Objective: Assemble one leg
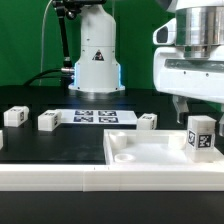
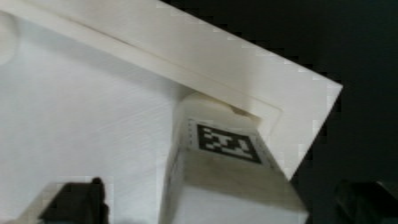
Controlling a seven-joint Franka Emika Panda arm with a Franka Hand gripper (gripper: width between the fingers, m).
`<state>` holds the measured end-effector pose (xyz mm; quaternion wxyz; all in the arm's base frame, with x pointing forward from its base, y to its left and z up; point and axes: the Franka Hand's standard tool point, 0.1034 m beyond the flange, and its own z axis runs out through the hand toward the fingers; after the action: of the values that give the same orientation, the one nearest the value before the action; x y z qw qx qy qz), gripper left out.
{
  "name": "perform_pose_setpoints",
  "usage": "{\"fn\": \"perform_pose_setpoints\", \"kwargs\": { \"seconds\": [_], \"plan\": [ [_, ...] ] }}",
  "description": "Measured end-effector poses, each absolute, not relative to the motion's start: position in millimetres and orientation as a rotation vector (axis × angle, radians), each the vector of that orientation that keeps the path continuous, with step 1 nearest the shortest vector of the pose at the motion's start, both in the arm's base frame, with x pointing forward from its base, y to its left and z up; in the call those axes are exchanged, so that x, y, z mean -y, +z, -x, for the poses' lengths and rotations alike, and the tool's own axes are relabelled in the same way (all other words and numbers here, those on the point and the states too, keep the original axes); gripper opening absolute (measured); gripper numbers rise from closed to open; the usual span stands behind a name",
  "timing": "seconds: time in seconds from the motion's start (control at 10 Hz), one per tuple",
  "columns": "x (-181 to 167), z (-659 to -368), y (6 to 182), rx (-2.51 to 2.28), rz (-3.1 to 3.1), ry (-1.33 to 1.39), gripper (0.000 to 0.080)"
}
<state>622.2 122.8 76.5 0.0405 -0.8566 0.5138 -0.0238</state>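
Observation:
A small white leg (image 1: 200, 136) with a black-and-white tag stands upright at a corner of the large flat white panel (image 1: 145, 152), on the exterior view's right. My gripper (image 1: 197, 112) hangs just above it, open. In the wrist view the leg (image 2: 231, 150) stands between the two dark fingertips (image 2: 75, 202), with a gap on each side. It sits in the corner of the panel (image 2: 89, 100). I cannot tell whether the leg is fixed in the panel.
Four more white legs lie on the black table: three (image 1: 14, 117) (image 1: 47, 121) at the exterior view's left, one (image 1: 147, 121) behind the panel. The marker board (image 1: 95, 117) lies before the robot base (image 1: 95, 60). A white edge (image 1: 60, 178) runs along the front.

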Motion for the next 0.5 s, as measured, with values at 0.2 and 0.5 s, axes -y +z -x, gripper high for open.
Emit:
{"fn": "perform_pose_setpoints", "kwargs": {
  "seconds": [0.2,0.5],
  "plan": [
    [-125.5,-621.9,76.5,-1.317,2.768,-0.085,0.0646],
    [-125.5,-624.9,79.0,-0.884,2.943,-0.106,0.0649]
  ]
}}
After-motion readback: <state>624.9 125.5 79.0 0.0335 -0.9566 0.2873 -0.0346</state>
